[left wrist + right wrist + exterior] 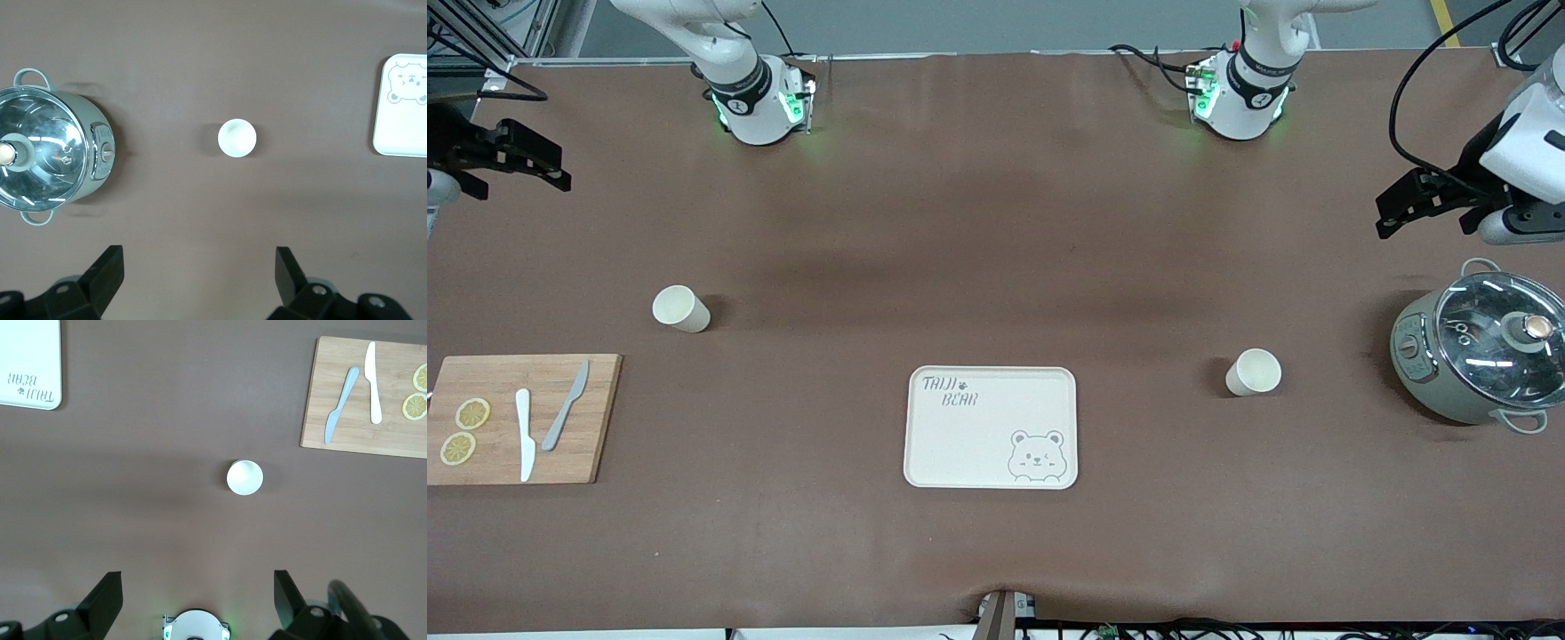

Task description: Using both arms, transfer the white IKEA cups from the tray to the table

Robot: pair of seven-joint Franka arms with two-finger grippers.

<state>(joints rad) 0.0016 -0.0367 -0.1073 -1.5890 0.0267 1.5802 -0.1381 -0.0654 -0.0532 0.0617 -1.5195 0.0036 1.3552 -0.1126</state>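
Two small cream-white cups stand upright on the brown table. One cup [681, 308] is toward the right arm's end and shows in the right wrist view [245, 477]. The other cup [1254, 372] is toward the left arm's end and shows in the left wrist view [237, 138]. My right gripper [559, 171] hangs open and empty high over the table's edge at its own end, with wide-apart fingers [107, 597]. My left gripper [1384, 215] hangs open and empty high over the table, its fingers [108, 270] also wide apart.
A cream bear tray [992, 427] lies mid-table near the front camera. A wooden cutting board [596, 418] with two knives and lemon slices lies at the right arm's end. A grey pot with a glass lid [1480, 356] stands at the left arm's end.
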